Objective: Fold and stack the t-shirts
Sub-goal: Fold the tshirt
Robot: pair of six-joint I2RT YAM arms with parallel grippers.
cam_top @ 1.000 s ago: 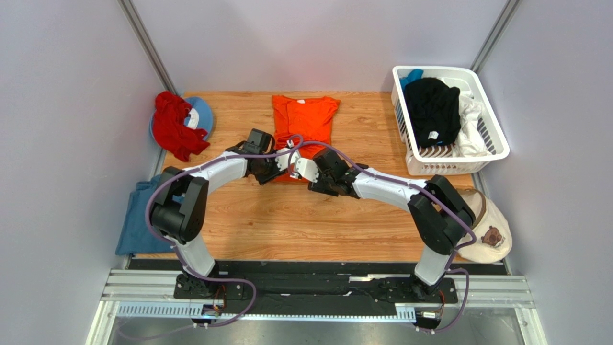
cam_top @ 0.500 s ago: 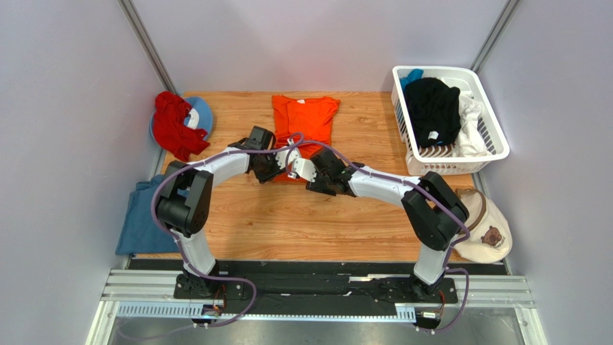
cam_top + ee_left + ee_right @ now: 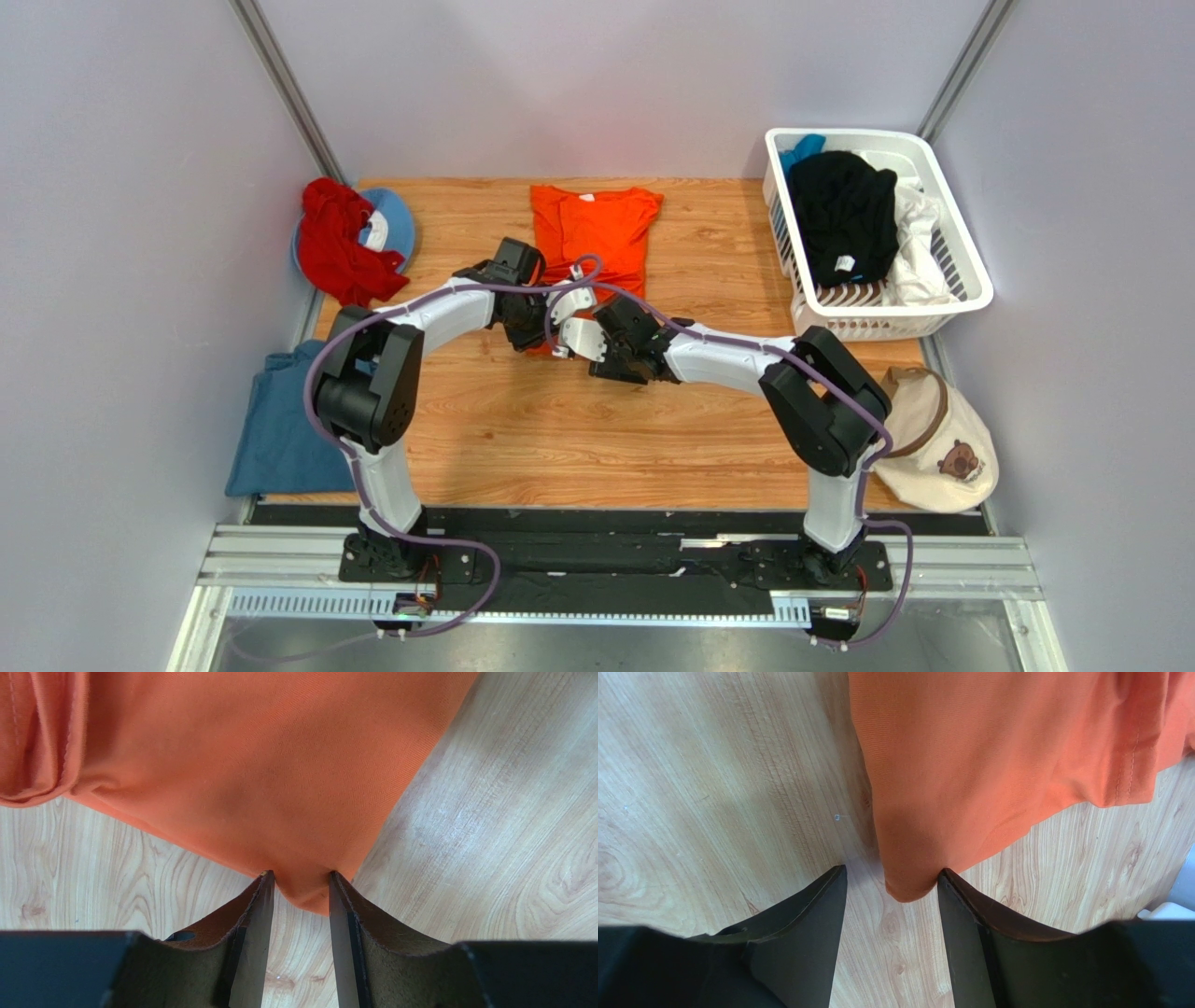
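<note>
Left gripper [image 3: 300, 876] part-open, both fingertips touching the orange shirt's [image 3: 246, 763] near corner, which pokes between them. Right gripper [image 3: 891, 871] open astride the other near corner, cloth edge against one finger only. Rest of shirt lies partly rumpled beyond both grippers; bare table [image 3: 589, 434] behind them.

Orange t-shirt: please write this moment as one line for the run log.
step: hem grasp, not yet closed | orange t-shirt: one near corner between each gripper's fingers | left gripper: open | right gripper: open
</note>
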